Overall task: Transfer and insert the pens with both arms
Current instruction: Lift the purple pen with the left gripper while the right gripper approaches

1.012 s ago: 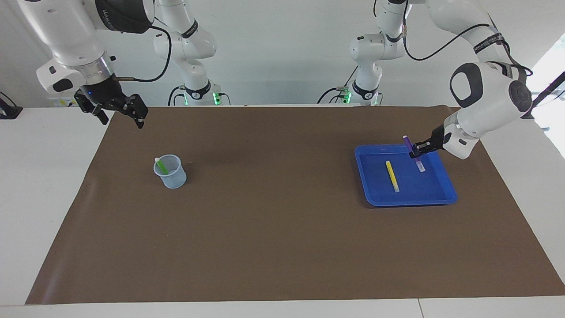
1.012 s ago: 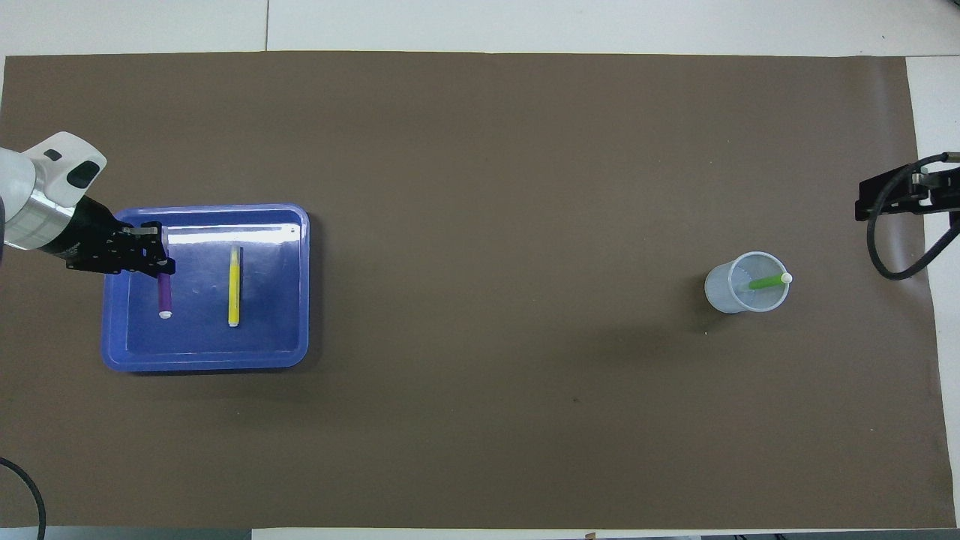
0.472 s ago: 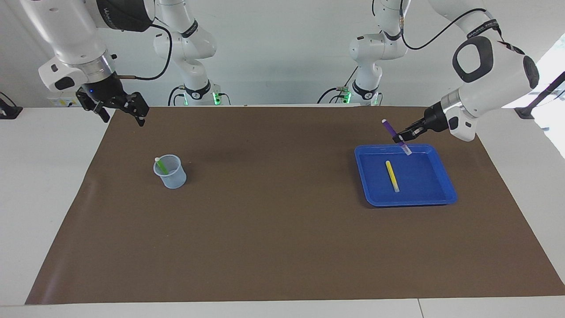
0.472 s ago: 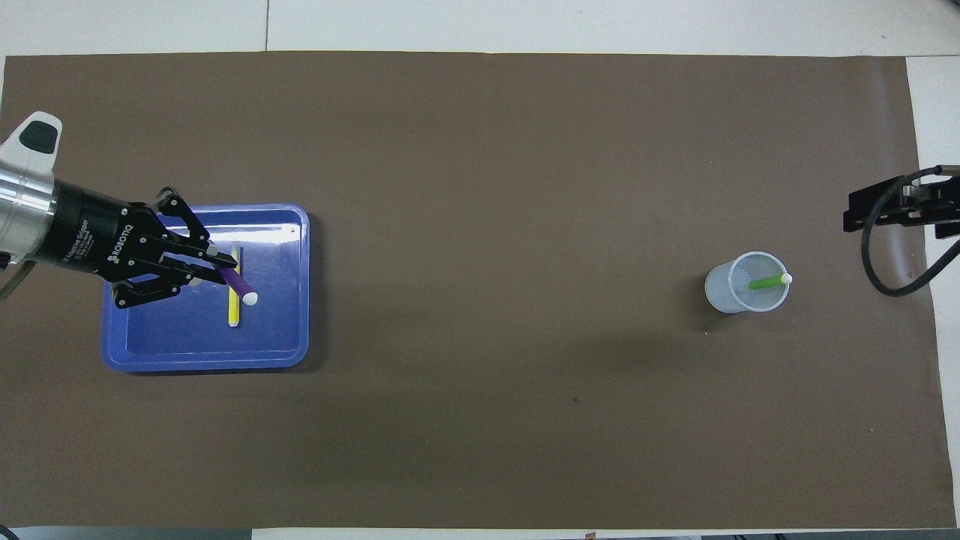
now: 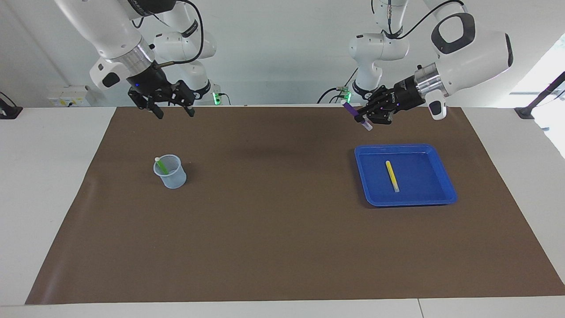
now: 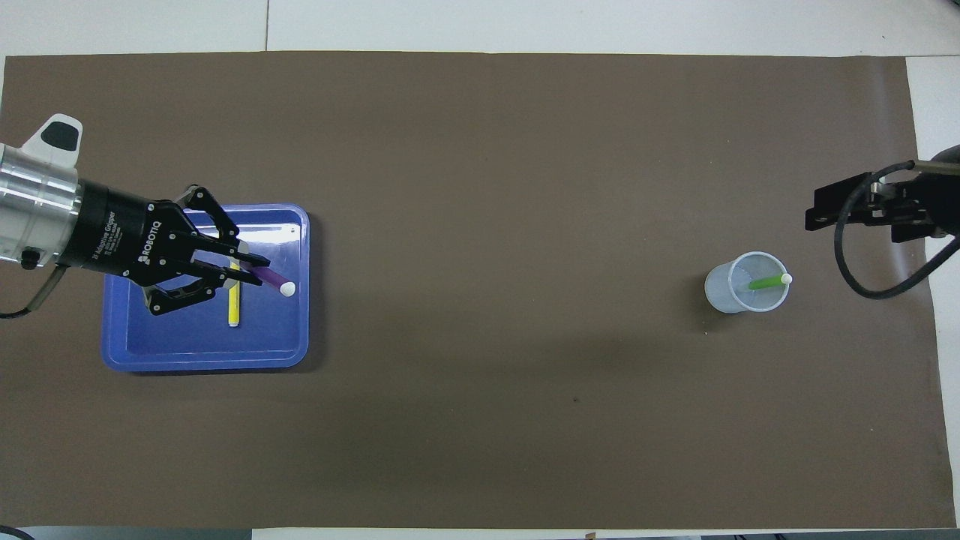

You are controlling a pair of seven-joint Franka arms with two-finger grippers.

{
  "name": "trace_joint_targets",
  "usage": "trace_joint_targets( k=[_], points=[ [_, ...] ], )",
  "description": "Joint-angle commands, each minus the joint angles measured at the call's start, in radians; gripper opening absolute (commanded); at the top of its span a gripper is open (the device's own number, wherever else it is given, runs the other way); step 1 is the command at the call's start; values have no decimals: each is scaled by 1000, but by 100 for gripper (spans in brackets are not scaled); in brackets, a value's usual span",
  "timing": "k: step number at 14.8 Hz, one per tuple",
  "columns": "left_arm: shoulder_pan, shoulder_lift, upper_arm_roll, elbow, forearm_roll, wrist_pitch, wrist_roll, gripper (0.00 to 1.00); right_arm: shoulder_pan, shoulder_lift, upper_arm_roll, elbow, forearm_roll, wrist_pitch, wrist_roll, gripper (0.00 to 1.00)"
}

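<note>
Brown paper mat (image 5: pixel 282 229) covers most of a white table (image 5: pixel 44 198), with two white robot arms working above the mat. The left gripper (image 5: pixel 363 118) is raised in the air, over the inner side of a blue tray (image 5: pixel 448 185), its fingertips clenched on the purple pen (image 5: pixel 355 114). That pen is held tilted, one end pointing up toward the robots and its pale end pointing down and away from them. From overhead, the left gripper (image 6: pixel 255 271) and the purple pen (image 6: pixel 271 281) appear over the tray (image 6: pixel 120 352). At the other end of the table, the right gripper (image 5: pixel 172 108) hangs over the mat, well out from the edge nearest the robots, its two fingers spread wide apart and holding nothing; overhead, the right gripper (image 6: pixel 862 210) shows at the frame's edge. Toward the left arm's end, the blue tray rests flat on the mat, and the yellow pen (image 5: pixel 392 176) lies alone inside it. Toward the right arm's end stands a clear plastic cup (image 5: pixel 170 172), upright on the mat, with the green pen (image 5: pixel 161 165) leaning inside it, pale end up above the rim.
</note>
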Motion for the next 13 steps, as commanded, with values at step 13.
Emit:
trace_joint_targets(
  k=[13],
  points=[
    [-278,-219,1,-346,-223,467,-308,0,-8,5,390,-23,182,356,285,100]
  ],
)
